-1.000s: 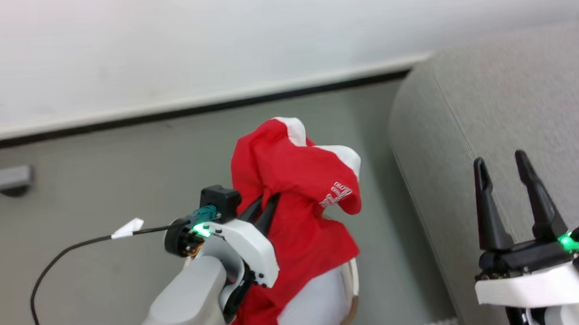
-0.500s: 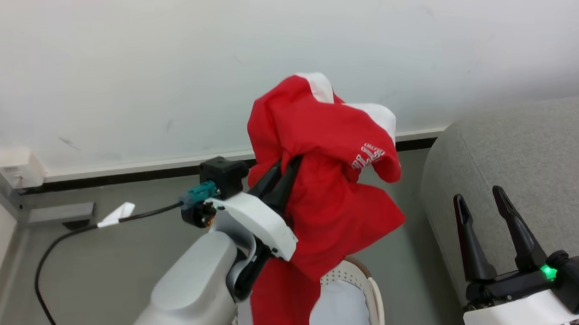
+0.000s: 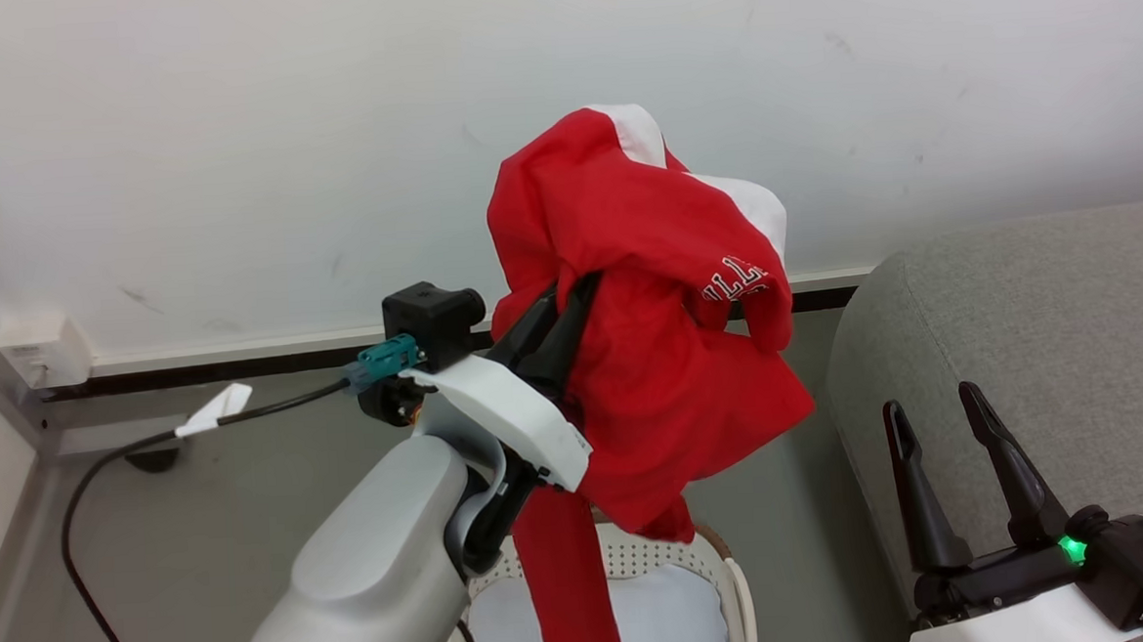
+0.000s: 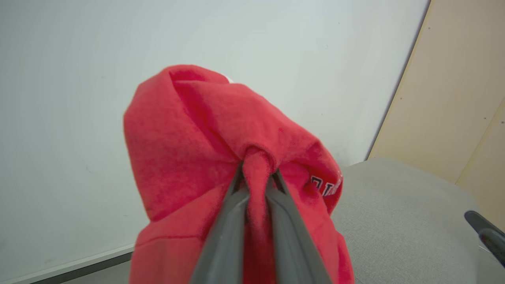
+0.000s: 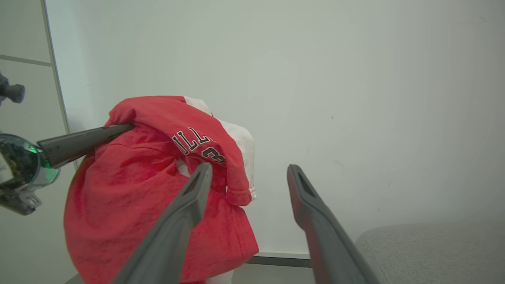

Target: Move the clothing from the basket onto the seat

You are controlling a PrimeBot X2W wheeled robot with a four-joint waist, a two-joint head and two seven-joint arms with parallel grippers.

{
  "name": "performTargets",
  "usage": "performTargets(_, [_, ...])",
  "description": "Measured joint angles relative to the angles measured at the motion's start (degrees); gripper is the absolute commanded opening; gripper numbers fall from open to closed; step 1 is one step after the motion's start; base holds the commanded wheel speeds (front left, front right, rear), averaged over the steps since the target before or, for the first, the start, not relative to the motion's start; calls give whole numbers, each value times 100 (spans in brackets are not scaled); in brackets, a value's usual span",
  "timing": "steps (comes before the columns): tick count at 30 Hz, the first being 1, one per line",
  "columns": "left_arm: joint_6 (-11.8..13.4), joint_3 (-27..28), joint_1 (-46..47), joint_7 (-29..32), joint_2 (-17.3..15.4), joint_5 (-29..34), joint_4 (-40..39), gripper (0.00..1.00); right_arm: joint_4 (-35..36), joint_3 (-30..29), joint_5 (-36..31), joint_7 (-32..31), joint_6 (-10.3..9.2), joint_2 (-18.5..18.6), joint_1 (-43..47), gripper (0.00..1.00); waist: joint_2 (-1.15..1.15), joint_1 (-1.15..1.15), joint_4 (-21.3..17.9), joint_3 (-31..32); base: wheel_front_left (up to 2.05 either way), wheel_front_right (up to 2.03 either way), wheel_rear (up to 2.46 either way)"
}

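The red jersey (image 3: 652, 356) with white panels hangs in the air, bunched and draped over my left gripper (image 3: 575, 296), which is shut on a fold of it (image 4: 256, 165). A long red strip trails down into the white perforated basket (image 3: 732, 587) at the bottom centre of the head view. My right gripper (image 3: 933, 415) is open and holds nothing, low at the right in front of the grey sofa (image 3: 1042, 335). In the right wrist view the jersey (image 5: 158, 189) hangs left of my open fingers (image 5: 197, 185).
A pale blue-white pad (image 3: 665, 619) lies in the basket. A white wall (image 3: 229, 133) with a dark skirting strip runs behind. A black cable (image 3: 100, 473) with a white tag crosses the grey floor at the left. A beige panel (image 4: 465, 98) stands beyond the sofa.
My left gripper has lifted the jersey higher, out of the basket apart from a trailing strip. The head camera has tilted up, showing more wall and more of the basket.
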State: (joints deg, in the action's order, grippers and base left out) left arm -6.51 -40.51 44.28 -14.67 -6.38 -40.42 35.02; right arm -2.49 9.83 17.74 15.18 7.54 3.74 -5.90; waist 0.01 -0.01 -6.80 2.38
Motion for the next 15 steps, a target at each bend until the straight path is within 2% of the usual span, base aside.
performTargets(7, [8, -13, -2, 21, -24, -34, -22, 0, -47, 166, 14, -1, 0, 64, -12, 100, 0, 0, -10, -61, 0, 0, 0])
performTargets(15, [16, -91, -2, 22, -21, -34, -44, 0, -505, 1081, 181, -1, 0, 492, -463, 100, 0, 1, 30, -141, 0, 0, 0])
